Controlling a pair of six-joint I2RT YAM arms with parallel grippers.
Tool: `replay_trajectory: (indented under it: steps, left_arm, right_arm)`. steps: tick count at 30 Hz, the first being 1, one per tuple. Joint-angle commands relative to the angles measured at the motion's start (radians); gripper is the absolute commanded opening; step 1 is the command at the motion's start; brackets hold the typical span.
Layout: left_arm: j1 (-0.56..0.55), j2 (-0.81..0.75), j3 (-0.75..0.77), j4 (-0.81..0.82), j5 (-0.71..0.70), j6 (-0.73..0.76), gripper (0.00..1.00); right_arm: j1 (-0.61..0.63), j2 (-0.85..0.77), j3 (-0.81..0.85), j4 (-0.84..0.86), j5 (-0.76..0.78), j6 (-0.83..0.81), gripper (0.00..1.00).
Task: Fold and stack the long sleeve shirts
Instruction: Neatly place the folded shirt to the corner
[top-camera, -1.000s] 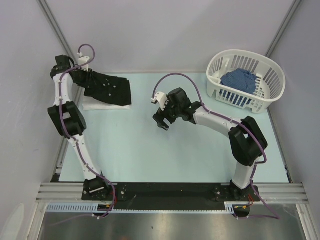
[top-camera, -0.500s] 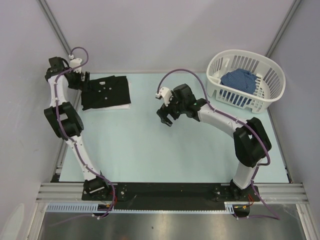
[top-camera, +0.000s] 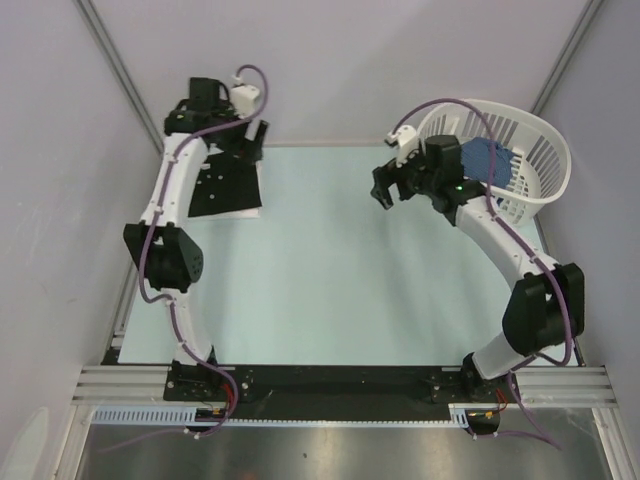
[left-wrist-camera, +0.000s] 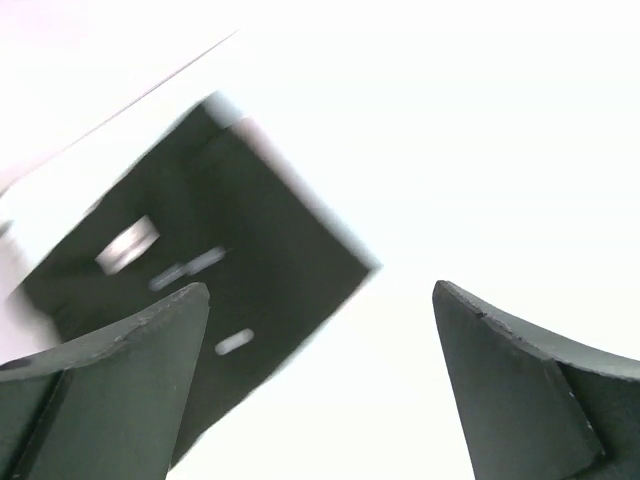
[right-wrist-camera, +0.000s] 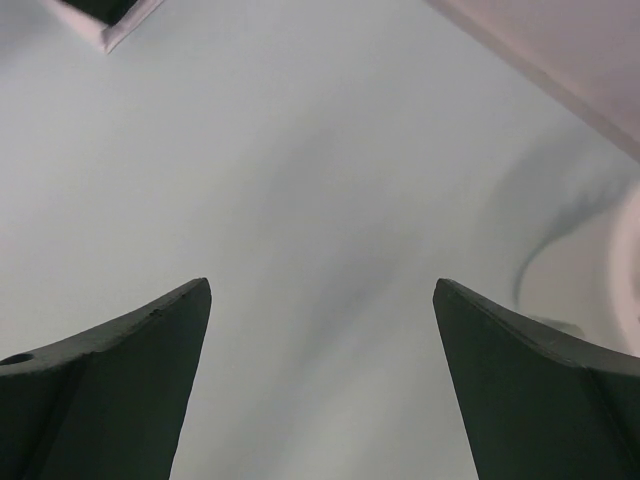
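Both the left gripper (top-camera: 252, 143) and the right gripper (top-camera: 388, 188) stood wide and empty. Dipping, the left could snag the folded black cloth shirt (top-camera: 226, 186) close below it.

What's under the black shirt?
A white shirt: only a thin edge shows along the near side of the black shirt. The rest is covered, so its fold can't be judged.

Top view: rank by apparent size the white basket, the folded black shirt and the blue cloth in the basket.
1. white basket
2. black shirt, partly under the left arm
3. blue cloth, partly hidden by the right arm, so its place is less sure
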Motion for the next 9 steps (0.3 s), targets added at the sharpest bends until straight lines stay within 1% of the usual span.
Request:
replay_trajectory:
  steps: [1,2,4,5,6,9]
  left_arm:
    - [-0.13,-0.079,-0.023,-0.049,0.012,-0.118,0.99]
    - [-0.162,-0.084,-0.038,-0.046,0.024,-0.151,0.99]
    - [-0.179,-0.089,-0.058,-0.032,0.039,-0.2,1.0]
    - [-0.179,-0.093,-0.081,-0.022,0.078,-0.216,0.99]
    - [-0.179,-0.099,-0.089,-0.01,0.082,-0.23,1.0]
    - [-0.179,-0.098,-0.063,0.015,0.049,-0.254,0.99]
  right_arm:
    - [-0.144,-0.114,-0.07,0.026,-0.064,0.103,1.0]
    - [-0.164,-0.147,-0.086,0.015,-0.07,0.112,1.0]
    - [-0.213,-0.181,-0.132,0.006,-0.082,0.122,1.0]
    - [-0.224,-0.21,-0.143,0.005,-0.082,0.125,1.0]
    - [-0.236,-0.226,-0.156,0.005,-0.085,0.129,1.0]
    - [-0.287,-0.255,-0.171,0.014,-0.102,0.165,1.0]
